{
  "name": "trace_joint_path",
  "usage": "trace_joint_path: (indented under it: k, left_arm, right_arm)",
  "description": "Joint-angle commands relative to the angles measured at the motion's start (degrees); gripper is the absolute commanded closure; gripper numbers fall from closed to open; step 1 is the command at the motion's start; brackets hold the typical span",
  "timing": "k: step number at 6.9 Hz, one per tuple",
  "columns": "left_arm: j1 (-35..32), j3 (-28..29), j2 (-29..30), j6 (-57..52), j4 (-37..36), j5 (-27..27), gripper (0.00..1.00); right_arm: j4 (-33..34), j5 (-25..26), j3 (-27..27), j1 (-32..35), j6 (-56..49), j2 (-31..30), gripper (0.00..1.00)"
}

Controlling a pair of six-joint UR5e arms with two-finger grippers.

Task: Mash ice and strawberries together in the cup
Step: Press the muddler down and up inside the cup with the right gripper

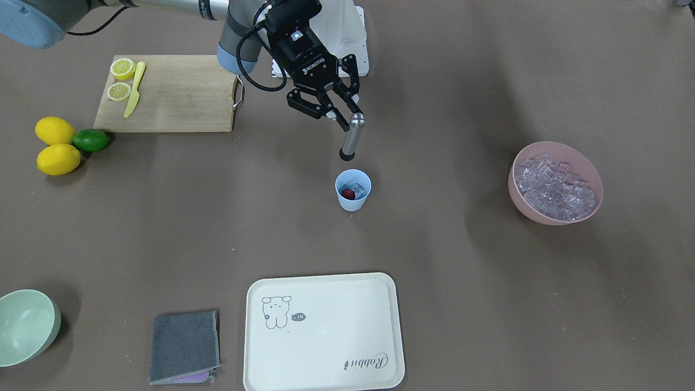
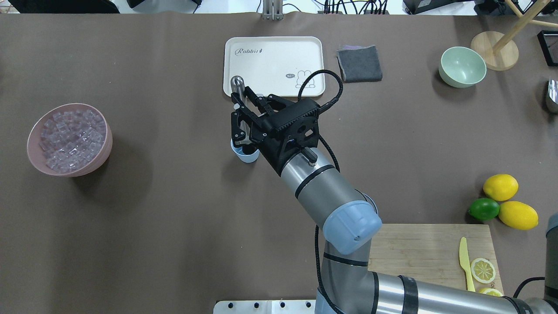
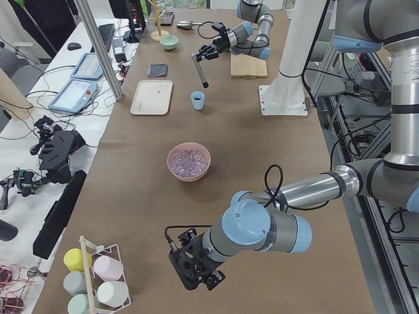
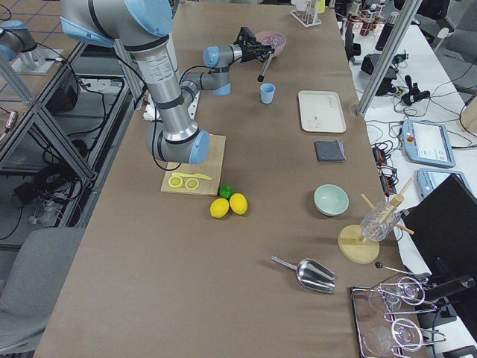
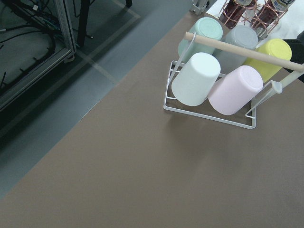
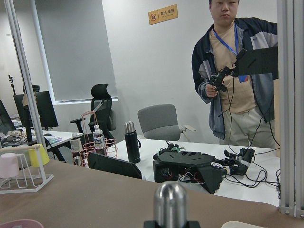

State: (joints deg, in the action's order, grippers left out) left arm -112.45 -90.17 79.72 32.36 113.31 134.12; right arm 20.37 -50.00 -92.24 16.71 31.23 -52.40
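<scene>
Exterior front-facing: midway across the brown desk (image 1: 434, 260) stands the cup (image 1: 353, 190), strawberry (image 1: 347, 194) and ice (image 1: 359, 189) inside. The right claw (image 1: 350, 117) pinches a steel masher (image 1: 351, 138), tilted just above the cup. The left claw (image 3: 194, 268) hangs well apart, spread wide open.

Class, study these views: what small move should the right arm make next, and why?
Probably lower the muddler into the cup: the right gripper grips it, its tip hangs above the rim, and the strawberry and ice lie inside.
</scene>
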Motion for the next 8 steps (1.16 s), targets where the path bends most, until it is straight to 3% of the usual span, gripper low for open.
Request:
trace_joint_path:
  k: [1, 8]
  left_arm:
    - [0.0, 0.4, 0.1, 0.0, 0.2, 0.0, 0.02]
    - [0.0, 1.0, 0.4, 0.0, 0.2, -0.1, 0.02]
  right_arm:
    - [-3.7, 0.4, 4.4, 0.1, -0.1, 2.5, 1.00]
    - [-4.4, 0.3, 9.6, 1.1, -0.2, 4.1, 1.00]
